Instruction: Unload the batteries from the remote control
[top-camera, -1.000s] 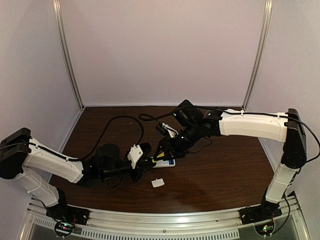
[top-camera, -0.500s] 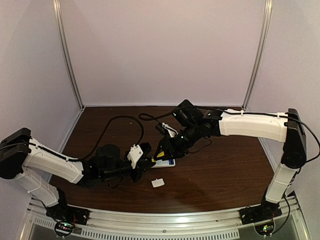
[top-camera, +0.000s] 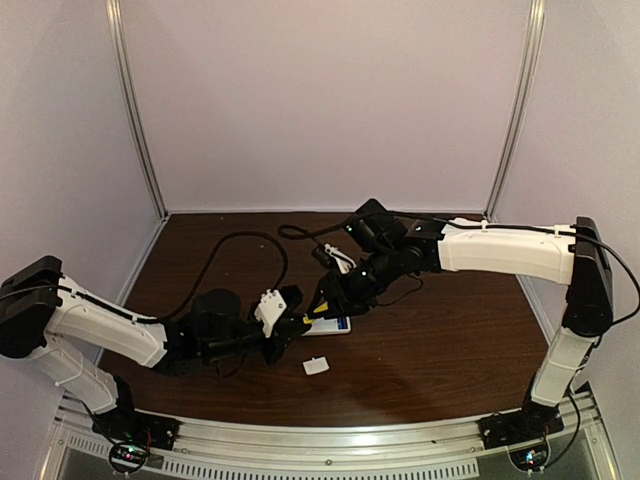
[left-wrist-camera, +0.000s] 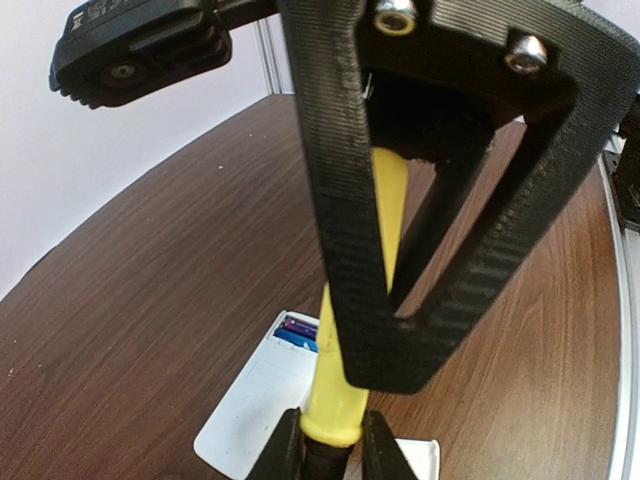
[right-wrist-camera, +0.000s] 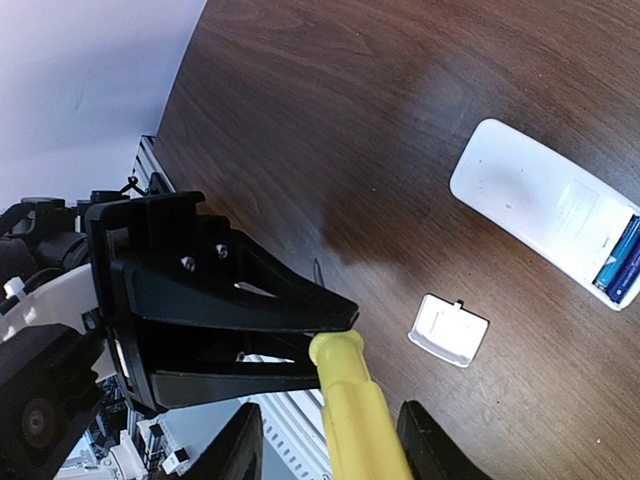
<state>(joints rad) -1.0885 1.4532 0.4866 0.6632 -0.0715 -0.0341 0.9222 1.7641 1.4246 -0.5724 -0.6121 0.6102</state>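
Observation:
The white remote control (top-camera: 330, 326) lies flat on the table, its open end showing the blue batteries (left-wrist-camera: 298, 332), which also show in the right wrist view (right-wrist-camera: 625, 265). My left gripper (left-wrist-camera: 333, 450) is shut on the collar of the yellow-handled screwdriver (left-wrist-camera: 385, 220), just above the remote (left-wrist-camera: 250, 400). My right gripper (right-wrist-camera: 335, 445) is open, and its fingers stand either side of the handle (right-wrist-camera: 355, 420) with a gap on each side. In the top view both grippers meet over the remote's left end: the left one (top-camera: 293, 325), the right one (top-camera: 330, 300).
The small white square cover piece (top-camera: 316, 366) lies loose in front of the remote, also in the right wrist view (right-wrist-camera: 449, 329). Black cables (top-camera: 240, 240) loop over the table behind the arms. A metal rail (top-camera: 330, 455) edges the near side.

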